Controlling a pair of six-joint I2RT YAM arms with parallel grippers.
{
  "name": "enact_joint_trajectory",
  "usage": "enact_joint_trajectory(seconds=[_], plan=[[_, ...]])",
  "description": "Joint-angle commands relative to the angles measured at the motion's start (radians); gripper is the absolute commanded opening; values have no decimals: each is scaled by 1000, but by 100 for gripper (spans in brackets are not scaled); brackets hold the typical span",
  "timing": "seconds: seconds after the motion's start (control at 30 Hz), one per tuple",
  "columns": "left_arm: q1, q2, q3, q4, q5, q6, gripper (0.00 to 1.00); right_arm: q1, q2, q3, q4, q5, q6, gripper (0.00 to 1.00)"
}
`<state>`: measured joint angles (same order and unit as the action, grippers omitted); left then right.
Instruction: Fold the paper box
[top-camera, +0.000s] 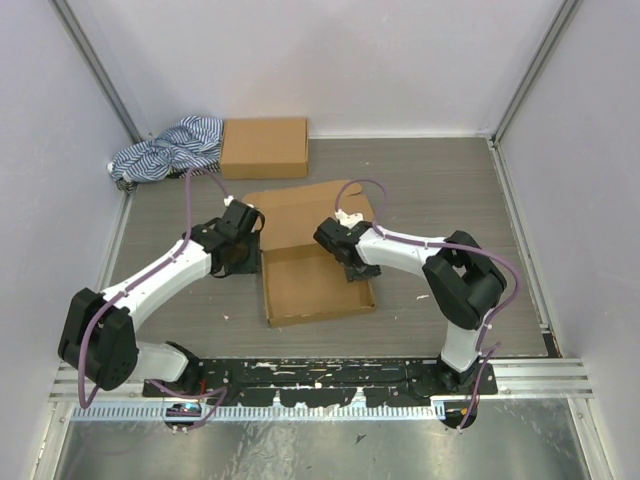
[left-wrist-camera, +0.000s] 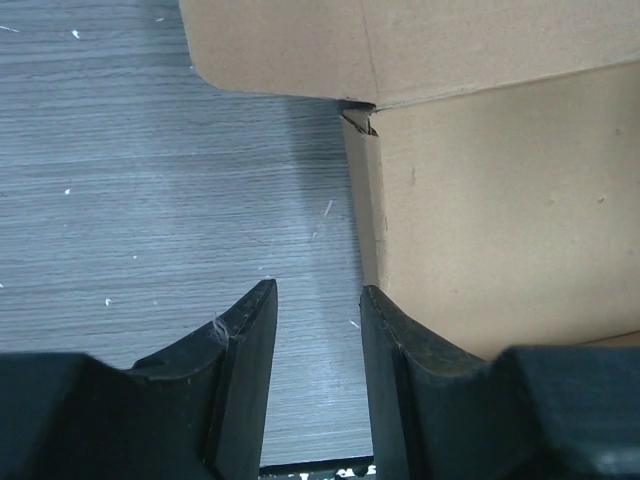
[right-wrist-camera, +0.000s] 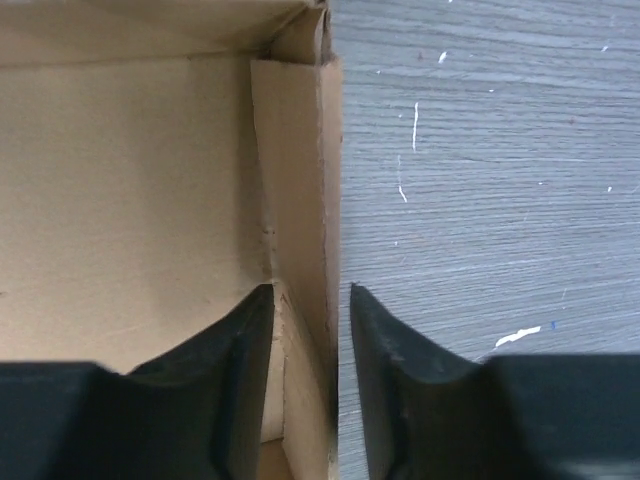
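Smack in the middle of the desk (top-camera: 430, 190) sits the paper box (top-camera: 315, 285), a shallow brown cardboard tray with its side walls up and the big lid flap open at the far side, not folded over the tray. One arm is at each side of it.

The left end effector (left-wrist-camera: 318, 295) is at the box's left wall, near the back corner. Its fingers are partly spread and only bare desk shows between them, so it's holding nothing. The inner finger (left-wrist-camera: 395, 345) is right up by the outside of that wall. I can't tell if it actually touches.

The right end effector (right-wrist-camera: 311, 292) is over on the right wall and straddles it, with one finger (right-wrist-camera: 245, 350) inside the tray and the other outside over the desk. The doubled-over cardboard wall pretty much fills the gap, but it isn't pinched between them.

Back left, well apart from all this, a blue-and-white striped cloth (top-camera: 165, 152) is bunched up in the corner. A second, compact cardboard box (top-camera: 265, 147) sits just beside it.
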<state>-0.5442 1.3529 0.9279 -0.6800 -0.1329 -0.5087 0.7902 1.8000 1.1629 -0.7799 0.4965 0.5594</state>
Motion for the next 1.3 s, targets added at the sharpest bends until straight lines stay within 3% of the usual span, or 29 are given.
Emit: enact_joint_trajectory(seconds=[0.0,0.07,0.3,0.5,0.67,0.8,1.0,1.27], plan=[[-2,-27,35,-13,-53,-5,46,2,-52,-32,56,-40,6,52],[-2,-39,36,-15,-71,-8,47,-3,-95,-35,70,-49,-3,61],[0,-75,42,1,-102,-18,50,-76,-232,-2,80,-61,-49,64],[71,-64,61,61,-80,-27,56,-288,-287,26,198,-304,-144,65],[339,21,42,194,170,-100,56,-480,-222,60,339,-585,-174,70],[462,36,-50,386,346,-194,56,-560,-131,105,429,-746,-170,77],[479,159,-27,471,462,-197,55,-577,63,215,441,-885,-192,78],[479,278,20,482,464,-176,52,-576,185,272,464,-944,-201,75]])
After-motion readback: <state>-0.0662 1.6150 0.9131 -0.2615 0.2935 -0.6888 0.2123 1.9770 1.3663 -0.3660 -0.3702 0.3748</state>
